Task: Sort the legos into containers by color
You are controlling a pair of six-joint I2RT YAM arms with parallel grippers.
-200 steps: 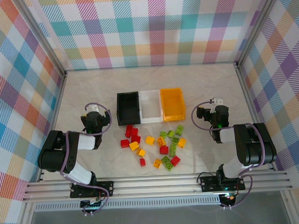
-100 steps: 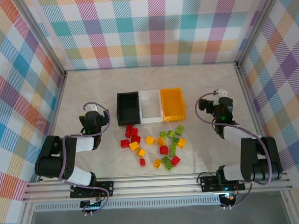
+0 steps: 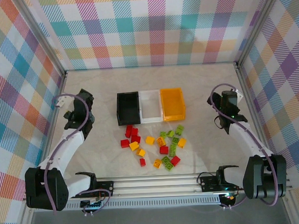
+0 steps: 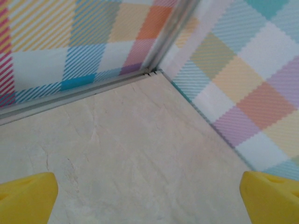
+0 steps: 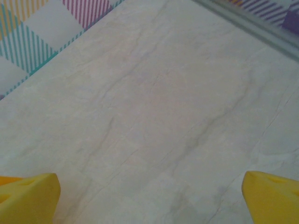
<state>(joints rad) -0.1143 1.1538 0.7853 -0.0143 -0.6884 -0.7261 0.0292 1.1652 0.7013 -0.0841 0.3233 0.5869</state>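
No part of the sorting was judged to have been done. The legos (image 3: 164,150) were all found loose on the table (image 3: 202,85), scattered just near of the containers. The red ones were bunched to the left, the lime green to the right, and the yellow-orange mixed between them. The three bins were set side by side in a row at the middle of the table: the black bin (image 3: 128,107) on the left, the white bin (image 3: 150,107) in the centre and the orange-yellow bin (image 3: 172,102) on the right. No brick could be made out in any of them, so every piece was left to be picked and placed.

The left gripper (image 4: 149,200) and the right gripper (image 5: 149,198) were seen with jaws spread wide, nothing but bare table between the yellow fingertips (image 4: 25,198).

Against the earlier frame, both arms had been swung outward. The left gripper (image 3: 75,107) had been carried from beside the black bin toward the left wall, and the right gripper (image 3: 228,102) farther right and away. The bricks and bins lay unmoved.
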